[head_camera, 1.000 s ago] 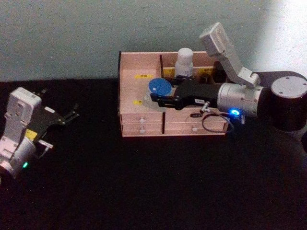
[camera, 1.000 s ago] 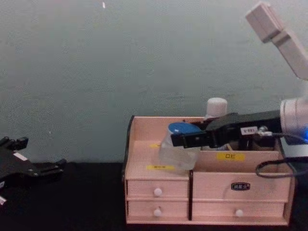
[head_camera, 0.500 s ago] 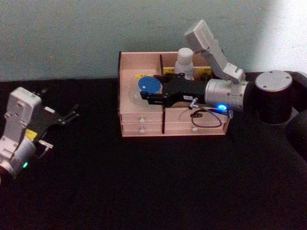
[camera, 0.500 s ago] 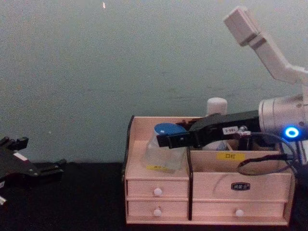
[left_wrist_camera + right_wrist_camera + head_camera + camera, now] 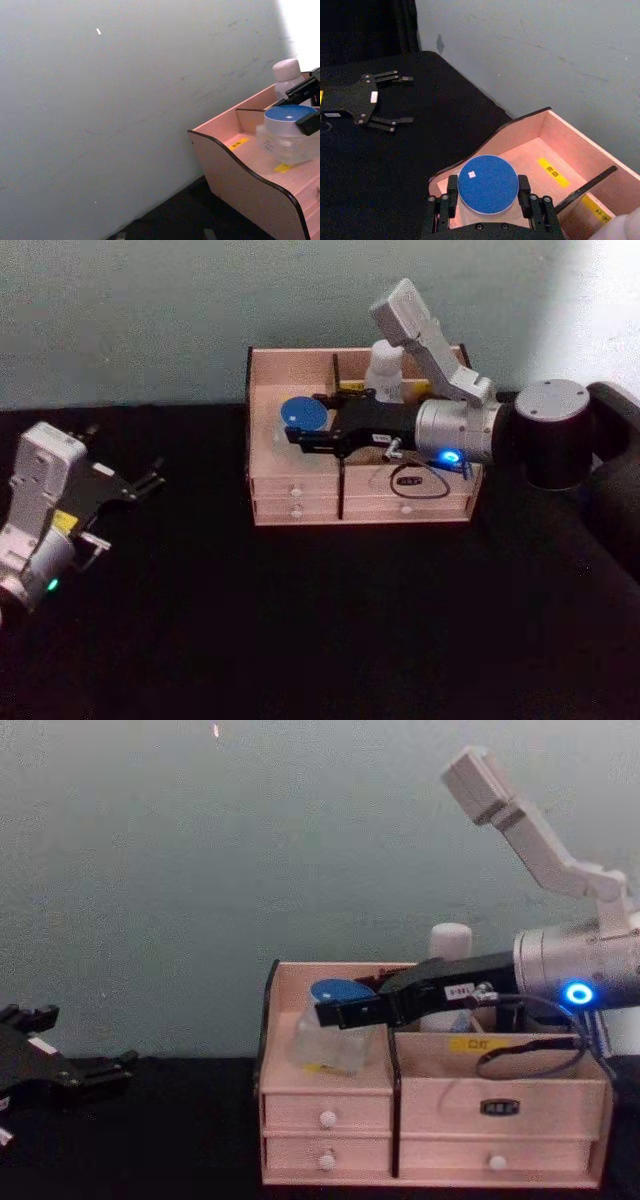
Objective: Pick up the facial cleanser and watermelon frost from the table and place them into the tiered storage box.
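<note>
My right gripper (image 5: 305, 420) is shut on the watermelon frost (image 5: 303, 412), a clear squat jar with a blue lid (image 5: 487, 184). It holds the jar low inside the left compartment of the tiered storage box (image 5: 300, 505), the jar's base (image 5: 330, 1045) near the floor by a yellow label. The black fingers (image 5: 452, 195) clamp the lid's sides. The facial cleanser (image 5: 385, 370), a white bottle, stands upright in a back compartment, behind the gripper (image 5: 335, 1012). My left gripper (image 5: 150, 480) rests open at the far left of the table.
The box (image 5: 330, 1120) stands against the grey-green wall, with drawers with white knobs facing me. The black table top (image 5: 300, 620) spreads in front of it. A cable (image 5: 530, 1065) loops under my right wrist over the box's right front compartment.
My right gripper has carried the jar leftward and down into the box's left compartment. The left arm has stayed still.
</note>
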Controlling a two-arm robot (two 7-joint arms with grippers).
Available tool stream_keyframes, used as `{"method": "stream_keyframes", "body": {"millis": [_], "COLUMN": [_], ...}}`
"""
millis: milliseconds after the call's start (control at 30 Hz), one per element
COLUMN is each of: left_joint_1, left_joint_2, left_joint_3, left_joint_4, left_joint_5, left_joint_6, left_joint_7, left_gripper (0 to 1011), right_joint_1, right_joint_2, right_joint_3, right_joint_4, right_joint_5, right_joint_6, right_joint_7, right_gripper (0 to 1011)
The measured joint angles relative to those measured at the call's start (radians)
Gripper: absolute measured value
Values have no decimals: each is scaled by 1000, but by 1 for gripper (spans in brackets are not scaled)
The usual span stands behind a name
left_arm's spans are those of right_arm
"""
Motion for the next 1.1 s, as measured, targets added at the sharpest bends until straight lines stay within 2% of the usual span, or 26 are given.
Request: {"method": "stream_keyframes", "body": {"millis": [533, 1100], "left_joint_1": [0, 0], "left_joint_2": [0, 0], "left_joint_3": [0, 0], "left_joint_4": [0, 0], "left_joint_5": [0, 0], "left_joint_6": [0, 0], "left_joint_7": [0, 0], "left_gripper": [1001, 1002], "right_joint_1": [26, 27], "right_joint_2": [-39, -52], "right_joint_3": [12, 23], "right_joint_4": [74, 94], "right_joint_5": [-7, -17], "right_joint_6": [-1, -1], "right_joint_7": [1, -11], "right_gripper": [707, 707]}}
